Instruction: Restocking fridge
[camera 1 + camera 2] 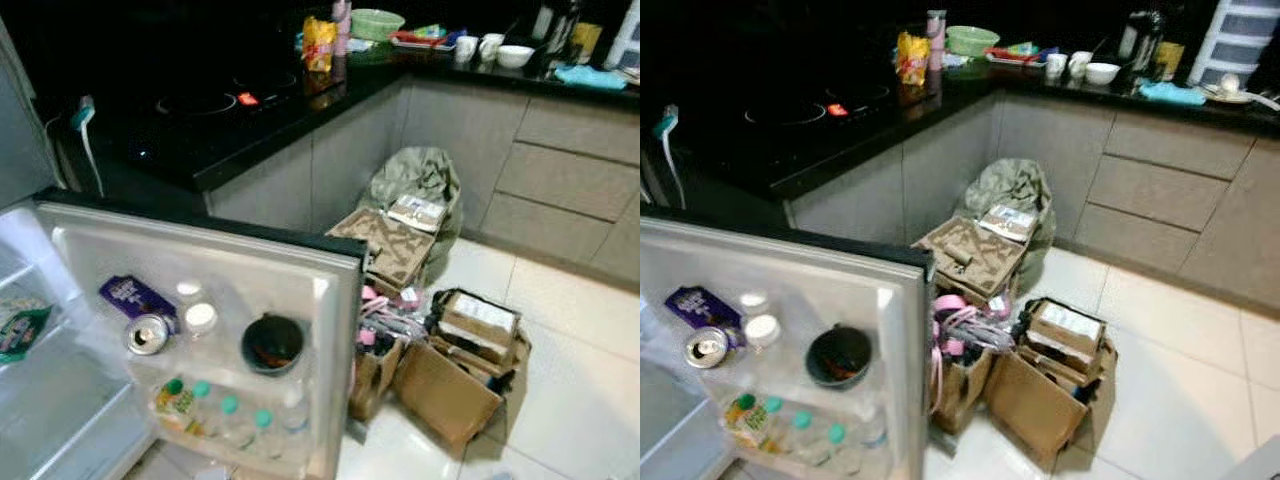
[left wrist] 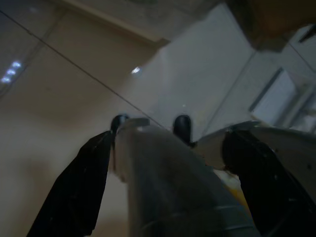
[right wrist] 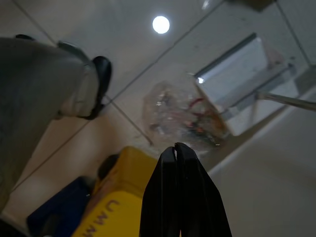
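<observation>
Right pincer (image 3: 178, 148) pressed together, empty, hanging over floor tiles (image 3: 256, 163) beside yellow container (image 3: 116, 197). Left pincer (image 2: 163, 148) spread, idle. Fridge door (image 1: 215, 250) open; can (image 1: 150, 334), bottles (image 1: 225, 415), dark bowl (image 1: 271, 343) on door shelves. Cardboard boxes (image 1: 455, 375) beside door.

My fridge door (image 1: 230, 270) is white inside, holding a purple carton (image 1: 135, 296), a silver can (image 1: 150, 334), a black bowl (image 1: 271, 344) and green-capped bottles (image 1: 225, 415). At two o'clock sit brown cardboard boxes (image 1: 450, 375). My right gripper (image 3: 180, 148) is black, above a yellow container (image 3: 116, 202).
</observation>
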Motion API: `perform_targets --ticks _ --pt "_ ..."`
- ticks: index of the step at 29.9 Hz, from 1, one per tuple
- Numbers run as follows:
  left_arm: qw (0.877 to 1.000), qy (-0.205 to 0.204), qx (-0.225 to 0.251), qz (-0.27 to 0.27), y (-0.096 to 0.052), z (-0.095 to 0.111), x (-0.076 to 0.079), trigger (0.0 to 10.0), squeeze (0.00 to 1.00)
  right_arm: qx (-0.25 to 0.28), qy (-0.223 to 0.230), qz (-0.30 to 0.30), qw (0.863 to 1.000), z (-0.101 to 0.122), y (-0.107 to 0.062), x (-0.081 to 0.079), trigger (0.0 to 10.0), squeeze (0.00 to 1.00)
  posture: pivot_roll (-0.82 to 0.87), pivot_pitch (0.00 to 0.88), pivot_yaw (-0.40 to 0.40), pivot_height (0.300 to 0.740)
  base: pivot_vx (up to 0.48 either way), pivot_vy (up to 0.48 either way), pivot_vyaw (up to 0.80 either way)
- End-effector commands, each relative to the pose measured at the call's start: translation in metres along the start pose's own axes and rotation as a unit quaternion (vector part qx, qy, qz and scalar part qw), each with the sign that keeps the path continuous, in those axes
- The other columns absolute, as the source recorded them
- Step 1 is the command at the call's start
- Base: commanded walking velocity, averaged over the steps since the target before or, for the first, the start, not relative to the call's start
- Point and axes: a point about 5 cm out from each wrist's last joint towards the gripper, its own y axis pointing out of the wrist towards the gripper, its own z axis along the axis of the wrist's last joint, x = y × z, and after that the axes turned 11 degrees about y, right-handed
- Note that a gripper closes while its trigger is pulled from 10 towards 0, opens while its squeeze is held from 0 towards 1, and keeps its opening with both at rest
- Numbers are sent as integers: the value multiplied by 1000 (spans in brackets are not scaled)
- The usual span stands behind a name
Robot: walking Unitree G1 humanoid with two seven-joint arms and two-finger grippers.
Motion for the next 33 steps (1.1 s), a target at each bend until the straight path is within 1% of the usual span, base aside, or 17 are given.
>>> perform_targets --ticks 1,4,10,25,27,30,33 --pt "999 -8 -35 -5 -3 -18 6 10000 0 5 -5 8 1000 3 0 -2 10000 0 -77 0 -48 740 0 0 719" --pt "999 -6 -33 -3 -4 -17 4 10000 0 -3 -16 23 1000 -1 1 -6 10000 0 -73 0 -44 740 0 0 723" --pt "1000 -2 -30 -5 -3 -14 4 10000 0 -5 -16 29 999 -1 1 -7 10000 0 -73 0 -44 740 0 0 723" --pt "999 4 -32 -11 -2 -15 5 10000 0 -5 -12 34 999 -4 1 -7 10000 0 -80 0 -42 740 0 0 719" --pt "999 7 -33 -12 -3 -16 5 10000 0 2 -4 27 1000 -3 0 -5 10000 0 -79 0 -43 740 0 0 719" --pt "999 12 -36 -17 -3 -17 6 10000 0 8 12 16 1000 -2 0 -3 10000 0 -81 0 -42 740 0 -354 0" --pt "999 18 -41 -22 -3 -18 7 10000 0 3 10 4 1000 -2 0 -1 10000 0 -81 0 -42 740 0 -456 0"
